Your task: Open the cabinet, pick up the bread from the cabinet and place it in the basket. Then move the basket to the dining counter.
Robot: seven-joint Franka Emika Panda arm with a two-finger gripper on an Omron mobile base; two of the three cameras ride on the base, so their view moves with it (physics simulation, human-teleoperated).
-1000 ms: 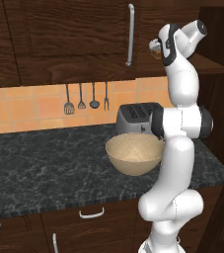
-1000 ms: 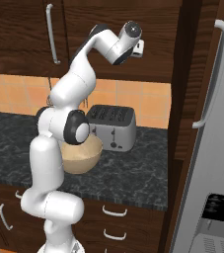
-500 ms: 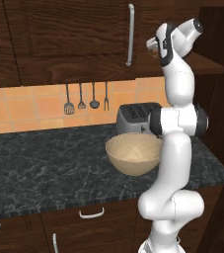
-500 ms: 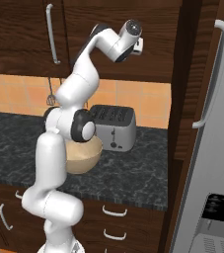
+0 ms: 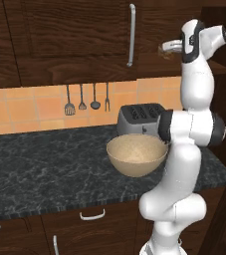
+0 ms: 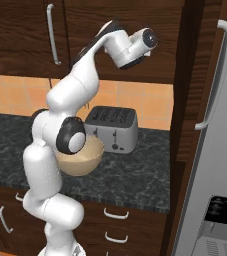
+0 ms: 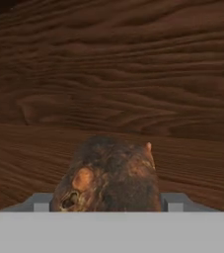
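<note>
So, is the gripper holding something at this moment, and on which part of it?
The bread sits between the fingers of the gripper, which flank its left and right sides low down inside the cabinet. A firm hold cannot be told.

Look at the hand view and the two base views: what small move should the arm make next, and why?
Probably lift slightly and draw the bread back out of the cabinet. In the hand view the gripper has the lump between its fingers, apparently closed on it, and in the base views the basket waits below on the black counter.
</note>
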